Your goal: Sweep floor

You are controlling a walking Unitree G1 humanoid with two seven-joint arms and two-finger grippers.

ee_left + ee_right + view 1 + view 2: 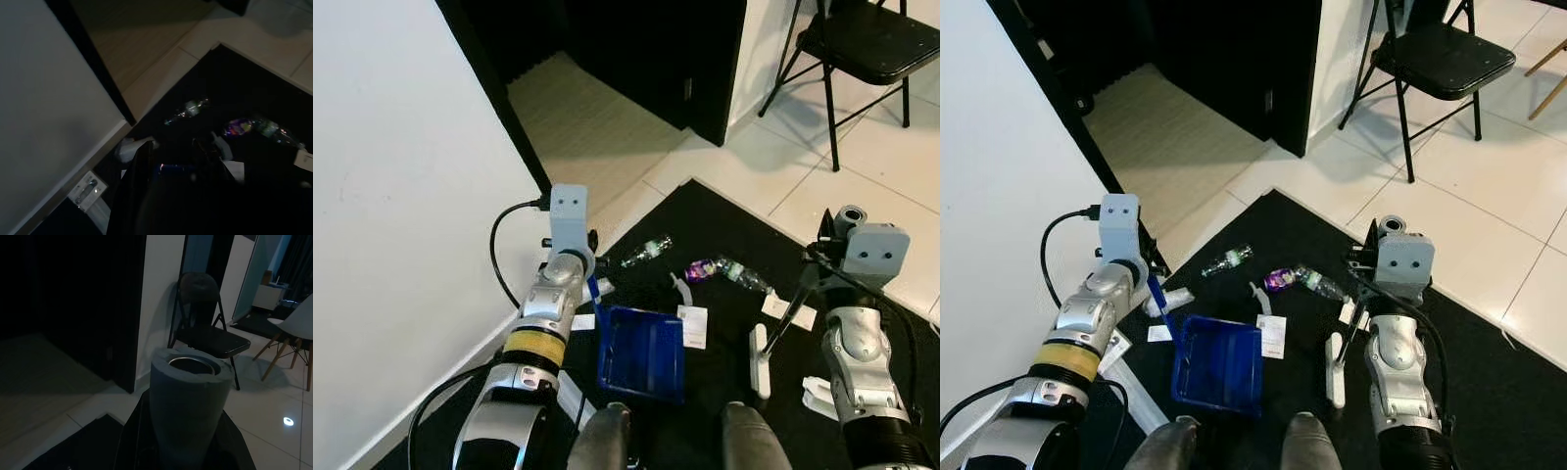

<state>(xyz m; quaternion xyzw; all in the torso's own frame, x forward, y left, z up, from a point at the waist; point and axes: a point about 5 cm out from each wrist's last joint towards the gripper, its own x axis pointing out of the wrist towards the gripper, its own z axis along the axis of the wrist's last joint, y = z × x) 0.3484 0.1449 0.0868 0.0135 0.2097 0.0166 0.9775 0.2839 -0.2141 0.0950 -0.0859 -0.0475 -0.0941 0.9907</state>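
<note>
**Both grippers loaded: broom on the right, dustpan on the left, litter ahead**

Right gripper (1368, 262) is closed around the grey handle top of the broom (1349, 328); the wrist view shows that foam-wrapped end (190, 401) standing up between its fingers. From there the shaft slants down toward 7 o'clock to the white broom head (1335, 370), which rests on the black mat (1489, 362).

Left gripper (1148, 266) is clamped on the thin blue handle of the dustpan (1219, 364), whose tray lies on the mat at about 5 o'clock from that gripper, just ahead of the robot's feet.

The litter lies at 10 to 12 o'clock from the broom head: a clear bottle (1317, 283) with a purple wrapper (1280, 279) beside it, a second bottle (1227, 260) farther left, and paper scraps (1271, 336) touching the tray's right edge. The right arm is nearer the first bottle, whose long axis runs roughly 10 to 4.

My judgement: the sweep should pull leftward toward the tray. Room is open on the mat; the wall (999, 196) hems the left side, and the folding chair (1440, 59) stands well apart.
</note>
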